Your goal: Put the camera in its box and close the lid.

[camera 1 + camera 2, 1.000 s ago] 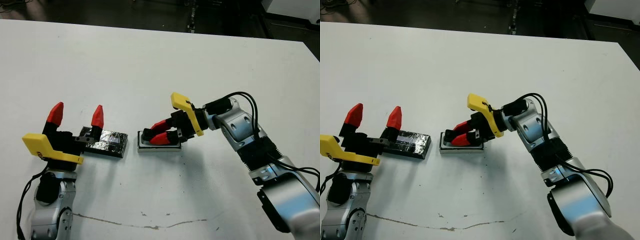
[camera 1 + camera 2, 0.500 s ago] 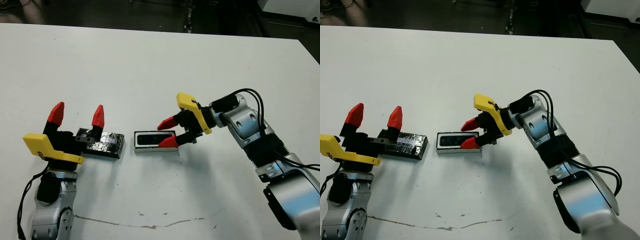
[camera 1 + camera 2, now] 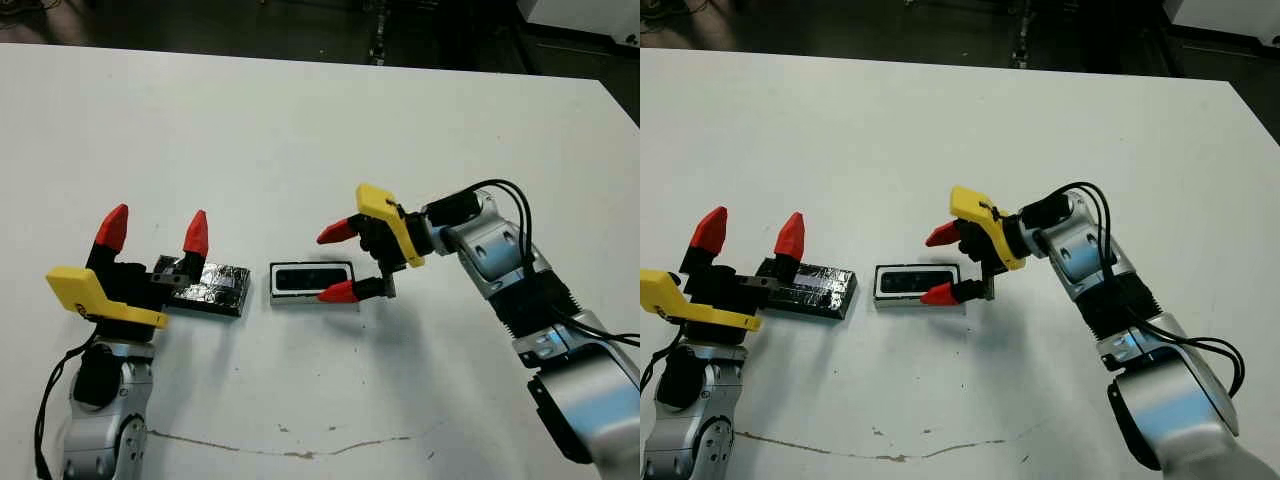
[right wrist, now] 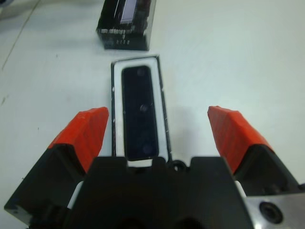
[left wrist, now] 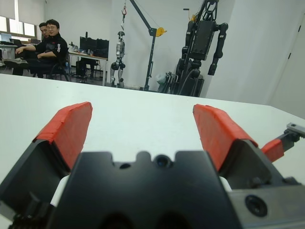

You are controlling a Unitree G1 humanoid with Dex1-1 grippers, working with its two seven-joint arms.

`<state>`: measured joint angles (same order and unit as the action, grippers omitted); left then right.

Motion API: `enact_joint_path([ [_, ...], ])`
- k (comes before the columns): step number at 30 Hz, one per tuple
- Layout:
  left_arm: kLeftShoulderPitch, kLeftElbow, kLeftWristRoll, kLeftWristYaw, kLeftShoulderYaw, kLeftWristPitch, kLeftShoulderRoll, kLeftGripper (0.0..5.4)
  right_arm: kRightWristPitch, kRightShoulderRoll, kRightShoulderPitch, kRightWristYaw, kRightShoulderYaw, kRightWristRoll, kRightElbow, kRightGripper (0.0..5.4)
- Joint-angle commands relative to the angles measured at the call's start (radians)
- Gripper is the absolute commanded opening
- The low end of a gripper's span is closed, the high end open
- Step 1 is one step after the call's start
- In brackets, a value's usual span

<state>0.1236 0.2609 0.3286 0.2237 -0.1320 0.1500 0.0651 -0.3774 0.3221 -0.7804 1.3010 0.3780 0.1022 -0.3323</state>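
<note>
The camera [image 3: 310, 279], a slim black bar, lies flat inside the white-rimmed box [image 3: 276, 296] at the table's middle. My right gripper [image 3: 338, 262] hovers open just right of the box's end, nothing between its red fingertips [image 4: 90, 133]. In the right wrist view the camera [image 4: 139, 112] sits in the box [image 4: 114, 109], and beyond it lies the lid [image 4: 127, 24]. The crinkly black lid [image 3: 210, 290] rests on the table left of the box. My left gripper [image 3: 152, 232] is open, raised just left of the lid and holding nothing.
The white table's [image 3: 300, 130] far edge meets a dark floor. A thin dark crack line [image 3: 280, 450] runs along the near part of the table. Beyond the table, the left wrist view shows seated people [image 5: 47, 45] and parked robots [image 5: 202, 43].
My right gripper let go of the camera, now resting in the box, then opened wider and drew back a little to the right. The left arm has not moved.
</note>
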Motion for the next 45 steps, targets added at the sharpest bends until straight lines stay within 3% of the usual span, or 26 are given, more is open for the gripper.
enact_joint_path([
  [1,0.016,-0.006,-0.002,-0.001,-0.001,0.004,-0.006,5.40,0.012,0.046,0.013,-0.004,-0.056,0.033,0.038,5.39],
  [5,0.017,-0.006,-0.009,-0.001,-0.003,0.007,-0.001,5.40,-0.007,0.084,0.052,-0.025,-0.168,0.113,0.110,5.39],
  [10,0.019,-0.003,0.002,0.004,-0.005,-0.002,0.003,5.40,-0.137,0.091,0.217,-0.204,-0.383,0.271,0.334,5.39],
  [18,0.013,0.006,-0.025,0.003,-0.007,-0.003,0.019,5.40,-0.090,0.011,0.622,-0.543,-0.576,0.346,0.672,5.39],
  [23,0.002,0.010,-0.013,0.020,-0.015,-0.004,0.034,5.40,0.004,-0.069,0.815,-0.711,-0.602,0.316,0.760,4.98],
  [26,-0.008,0.011,-0.006,0.033,-0.022,-0.006,0.046,5.40,0.054,-0.105,0.893,-0.769,-0.598,0.307,0.776,4.45],
  [31,-0.028,0.034,-0.055,0.040,-0.034,-0.035,0.118,5.40,0.090,-0.169,0.967,-0.889,-0.583,0.289,0.807,3.63],
  [37,-0.073,0.076,0.004,0.164,-0.079,-0.142,0.294,5.40,0.135,-0.238,0.991,-0.980,-0.554,0.277,0.800,2.64],
  [40,-0.122,0.048,0.062,0.324,-0.106,-0.194,0.442,5.40,0.172,-0.255,0.995,-1.002,-0.535,0.256,0.786,2.13],
  [45,-0.223,-0.010,0.103,0.550,-0.112,-0.281,0.657,5.40,0.211,-0.271,0.990,-1.013,-0.517,0.260,0.754,1.29],
])
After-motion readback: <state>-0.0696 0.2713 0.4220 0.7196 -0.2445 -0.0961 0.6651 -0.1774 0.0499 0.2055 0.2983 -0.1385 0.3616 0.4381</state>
